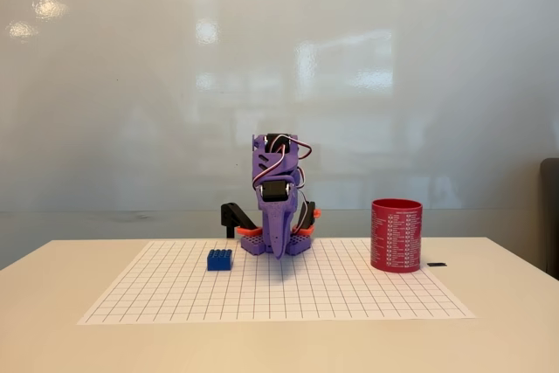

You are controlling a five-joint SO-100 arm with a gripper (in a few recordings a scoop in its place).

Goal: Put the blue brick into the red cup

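The blue brick (219, 259) lies on the white grid sheet (279, 290), left of centre, studs up. The red cup (396, 234) stands upright at the sheet's right side, with columns of small white print on its wall. Between them, at the far edge of the sheet, the purple arm is folded down on its base, and its gripper (278, 246) points down at a slant with the tip just above the sheet. The fingers look closed together with nothing between them. The gripper is about two brick widths to the right of the brick and well left of the cup.
A pale table (52, 329) carries the grid sheet. A small black item (436, 265) lies right of the cup. A black clamp part (232, 216) sits left of the arm's base. A glossy wall stands behind, and a dark chair edge (550, 216) shows at far right.
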